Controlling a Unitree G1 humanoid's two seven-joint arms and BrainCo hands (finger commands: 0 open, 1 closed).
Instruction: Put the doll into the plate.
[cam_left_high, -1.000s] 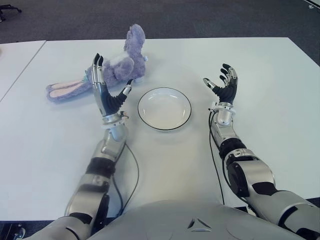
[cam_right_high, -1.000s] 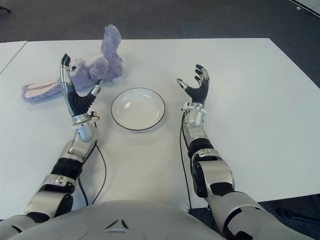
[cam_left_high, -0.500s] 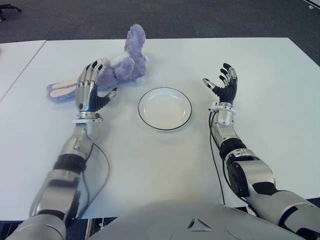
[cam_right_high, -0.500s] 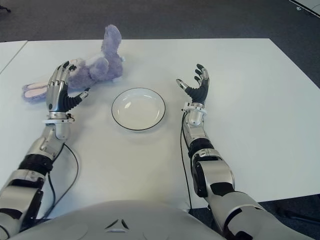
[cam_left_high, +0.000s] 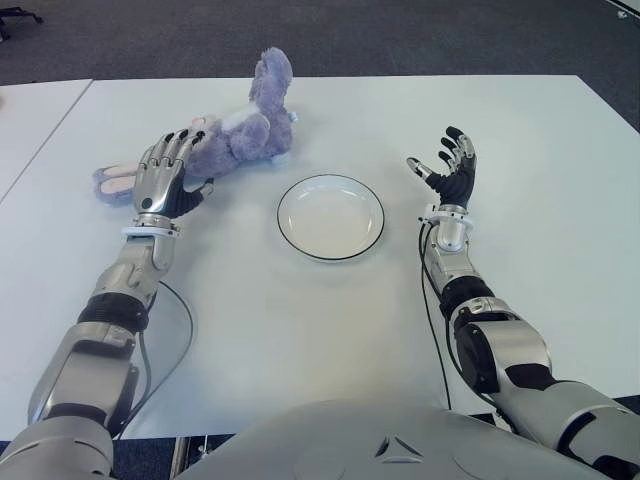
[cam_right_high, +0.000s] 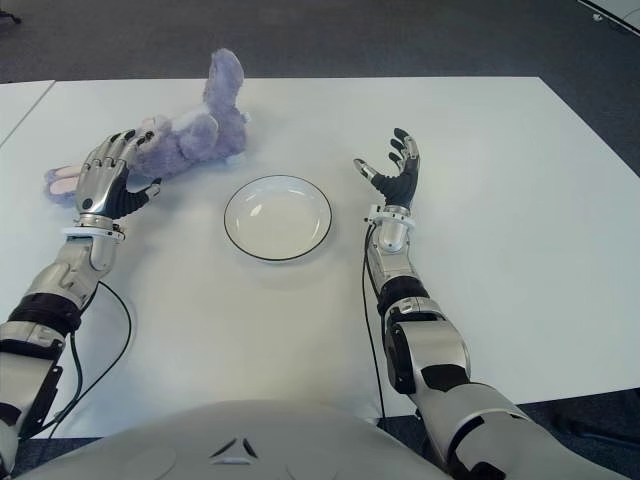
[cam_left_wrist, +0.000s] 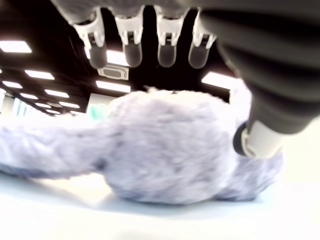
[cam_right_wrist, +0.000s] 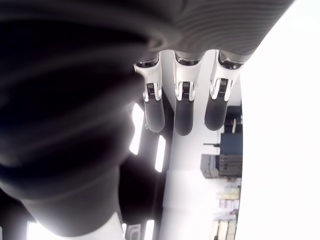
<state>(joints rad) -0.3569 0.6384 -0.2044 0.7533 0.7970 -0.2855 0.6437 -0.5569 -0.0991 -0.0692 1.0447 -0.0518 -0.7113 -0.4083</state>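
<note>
A purple plush rabbit doll (cam_left_high: 240, 130) lies on its side on the white table (cam_left_high: 300, 330), at the back left, its long ears (cam_left_high: 112, 180) stretched leftward. My left hand (cam_left_high: 168, 176) is at the doll's head, fingers (cam_left_wrist: 132, 47) spread over it and the thumb beside it, not closed around it; the doll (cam_left_wrist: 170, 145) fills the left wrist view. The white plate (cam_left_high: 330, 215) with a dark rim sits in the middle of the table, nothing in it. Right of the plate, my right hand (cam_left_high: 450, 168) is raised, palm facing left, fingers (cam_right_wrist: 183, 102) spread and holding nothing.
A second white table (cam_left_high: 30, 110) adjoins on the left with a narrow gap between. Dark carpet (cam_left_high: 400, 35) lies beyond the far edge. A black cable (cam_left_high: 180, 335) runs beside my left forearm.
My left hand has swung left from beside the plate and tipped forward and down onto the doll's head. The doll, the plate and the right hand have not moved.
</note>
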